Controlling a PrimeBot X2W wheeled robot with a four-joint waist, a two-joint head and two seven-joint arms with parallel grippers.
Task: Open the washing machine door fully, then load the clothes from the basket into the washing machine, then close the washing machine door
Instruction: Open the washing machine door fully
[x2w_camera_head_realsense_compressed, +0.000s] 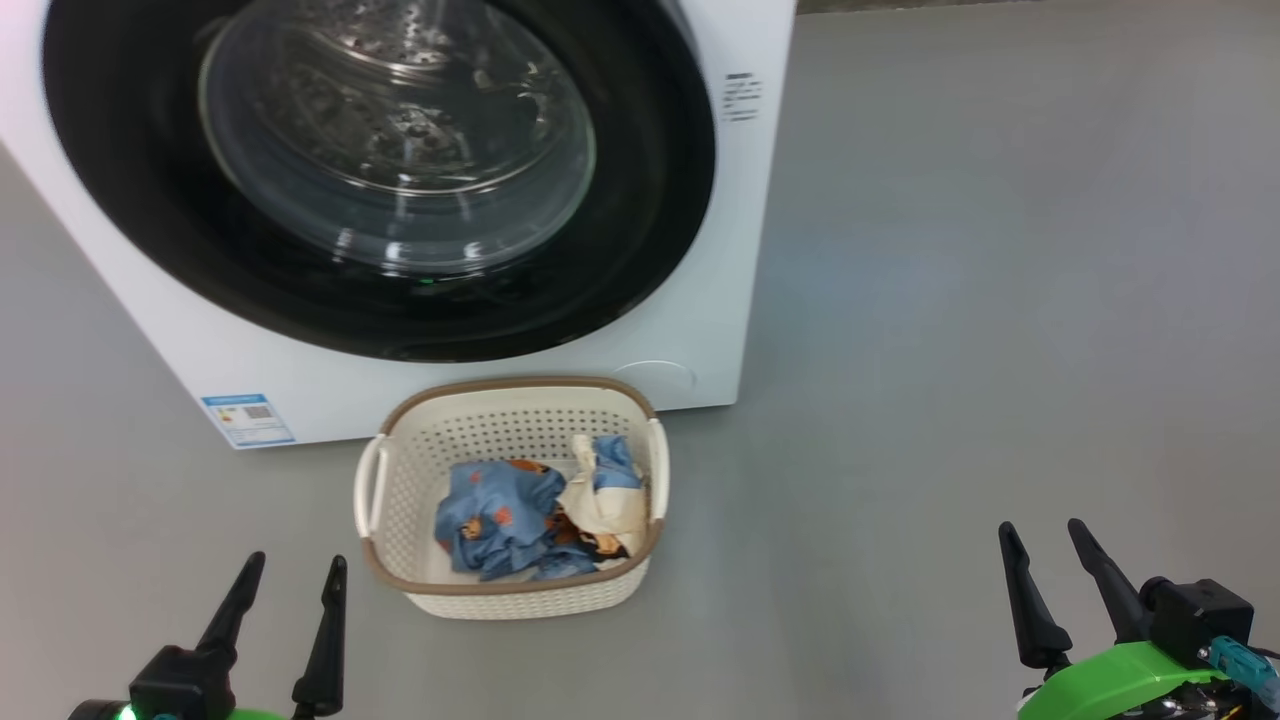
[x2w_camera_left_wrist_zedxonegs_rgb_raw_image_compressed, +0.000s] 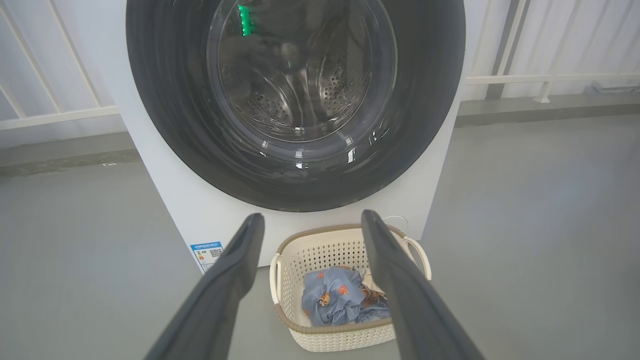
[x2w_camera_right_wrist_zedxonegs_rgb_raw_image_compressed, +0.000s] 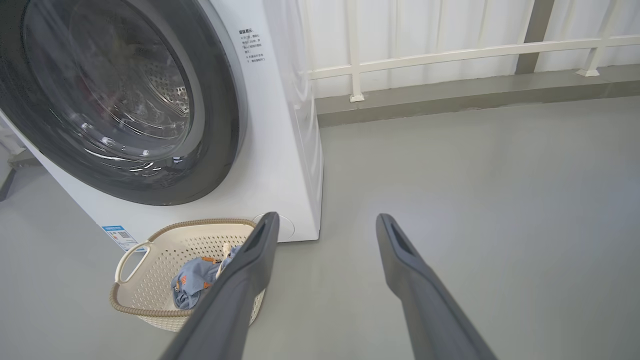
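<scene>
our left gripper (x2w_camera_head_realsense_compressed: 299, 558) and right gripper (x2w_camera_head_realsense_compressed: 1039, 525) hold their dark tapered fingers (x2w_camera_head_realsense_compressed: 230, 605) apart, gripping nothing. ahead of the left jaws, to their right, stands the cream perforated plastic basket (x2w_camera_head_realsense_compressed: 510, 385) with a brown woven-look rim, the soft crumpled blue and cream clothes (x2w_camera_head_realsense_compressed: 510, 515) inside it. just beyond, the round glossy black washing machine door (x2w_camera_head_realsense_compressed: 640, 200) with bulging glass sits closed on the white boxy washing machine (x2w_camera_head_realsense_compressed: 300, 390).

A basket (x2w_camera_head_realsense_compressed: 480, 430) of clothes (x2w_camera_head_realsense_compressed: 505, 520) sits before the shut washing machine door (x2w_camera_head_realsense_compressed: 650, 150)
</scene>
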